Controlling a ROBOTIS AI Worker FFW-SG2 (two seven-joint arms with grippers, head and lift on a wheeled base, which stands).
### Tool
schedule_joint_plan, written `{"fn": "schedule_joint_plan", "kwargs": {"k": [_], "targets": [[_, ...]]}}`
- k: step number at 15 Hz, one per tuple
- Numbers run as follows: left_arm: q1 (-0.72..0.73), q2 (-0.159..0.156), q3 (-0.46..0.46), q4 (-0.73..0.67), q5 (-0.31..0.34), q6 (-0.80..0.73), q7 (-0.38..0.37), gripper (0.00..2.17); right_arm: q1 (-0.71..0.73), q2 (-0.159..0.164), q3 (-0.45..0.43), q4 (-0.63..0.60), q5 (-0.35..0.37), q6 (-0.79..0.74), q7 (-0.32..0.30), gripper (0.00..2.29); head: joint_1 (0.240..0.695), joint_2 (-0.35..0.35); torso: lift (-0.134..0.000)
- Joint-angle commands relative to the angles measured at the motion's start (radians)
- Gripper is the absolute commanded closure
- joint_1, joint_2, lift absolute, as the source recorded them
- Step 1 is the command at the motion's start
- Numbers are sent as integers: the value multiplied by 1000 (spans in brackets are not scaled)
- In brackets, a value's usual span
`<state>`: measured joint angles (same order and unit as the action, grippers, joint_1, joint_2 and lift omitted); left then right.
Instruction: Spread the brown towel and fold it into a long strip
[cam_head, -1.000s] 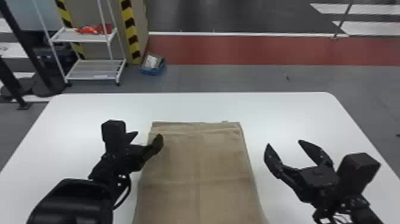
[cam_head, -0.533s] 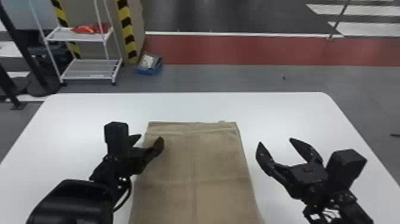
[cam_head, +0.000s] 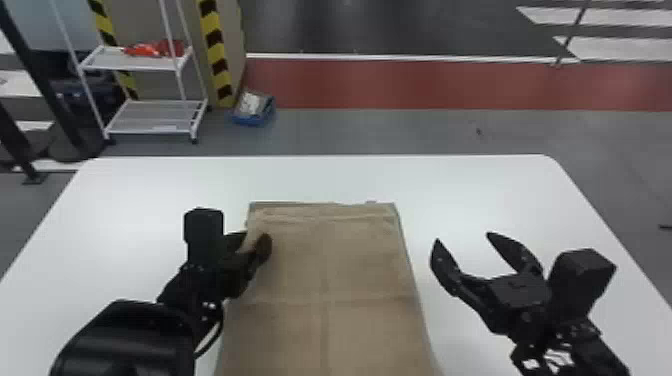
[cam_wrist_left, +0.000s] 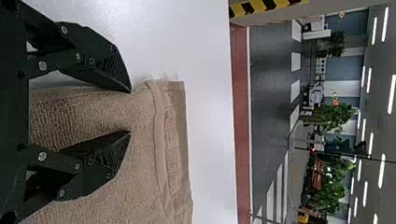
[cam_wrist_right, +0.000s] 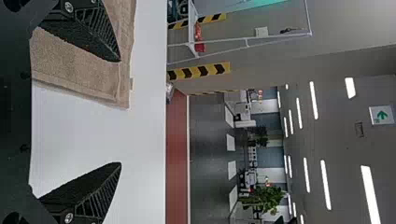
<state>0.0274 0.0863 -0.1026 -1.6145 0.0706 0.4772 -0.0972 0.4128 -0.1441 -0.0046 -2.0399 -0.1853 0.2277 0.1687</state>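
Observation:
The brown towel (cam_head: 325, 260) lies spread lengthwise on the white table, seams and creases showing near its far end. At its left edge is my left gripper (cam_head: 256, 239), fingers partly apart with a raised bit of towel between them. The left wrist view has this gripper (cam_wrist_left: 130, 112) with bunched towel (cam_wrist_left: 140, 112) between its spaced fingers. My right gripper (cam_head: 462, 237) stands wide open to the right of the towel. In the right wrist view, one finger of this gripper (cam_wrist_right: 120, 112) overlaps the towel (cam_wrist_right: 74, 60) in the picture, the other overlaps white table.
The white table (cam_head: 465, 185) extends beyond the towel's far end and on both sides. Past its far edge, on the floor, stand a white shelf rack (cam_head: 150, 117) and a blue box (cam_head: 253, 109).
My left gripper's fingers have come closer together, and towel has risen between them. The right gripper has shifted slightly left, towards the towel. The head view has turned a little.

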Motion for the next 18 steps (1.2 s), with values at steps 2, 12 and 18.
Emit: {"fn": "schedule_joint_plan", "kwargs": {"k": [2,12,18], "targets": [[3,-2,-2,-12,0,-8,10,1450,-5,-6,0,0,-5,14,0,87,695,-27,-117],[200,4,-98,-394,-78,10,45,1447,-3,-14,-45,-6,-31,57,-94,87,695,-67,-117],[250,1,-296,-423,-129,154,53,1332,12,-14,-66,-8,-71,66,-224,90,695,-263,-117]]}}
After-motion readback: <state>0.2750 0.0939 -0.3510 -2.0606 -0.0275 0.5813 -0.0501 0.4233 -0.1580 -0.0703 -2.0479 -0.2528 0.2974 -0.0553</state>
